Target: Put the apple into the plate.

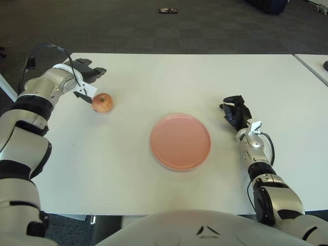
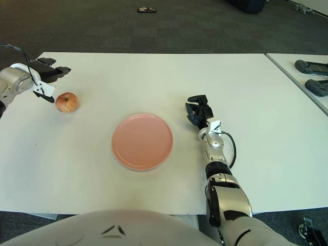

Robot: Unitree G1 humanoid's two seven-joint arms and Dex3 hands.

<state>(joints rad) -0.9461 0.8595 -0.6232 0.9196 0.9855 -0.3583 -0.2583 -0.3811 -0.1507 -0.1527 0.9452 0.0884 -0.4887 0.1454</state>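
White table (image 1: 154,72) bears apple (image 1: 102,102) and plate (image 1: 180,142).

Two head-mounted cameras, side by side, look forward and down, sharing the white counter (image 1: 154,77) close below.

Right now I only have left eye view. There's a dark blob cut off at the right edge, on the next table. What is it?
Observer: Right eye view shows more of it. It's a dark handheld device, controller-like, lying on the neighbouring table.
Operator: Just the one?
Observer: No. A second similar device lies on the same table, closer to the robot and apart from the first.
Operator: OK, both are off the work table. On my side the left hand is open beside the apple, not touching it. The right hand shows right of the plate.
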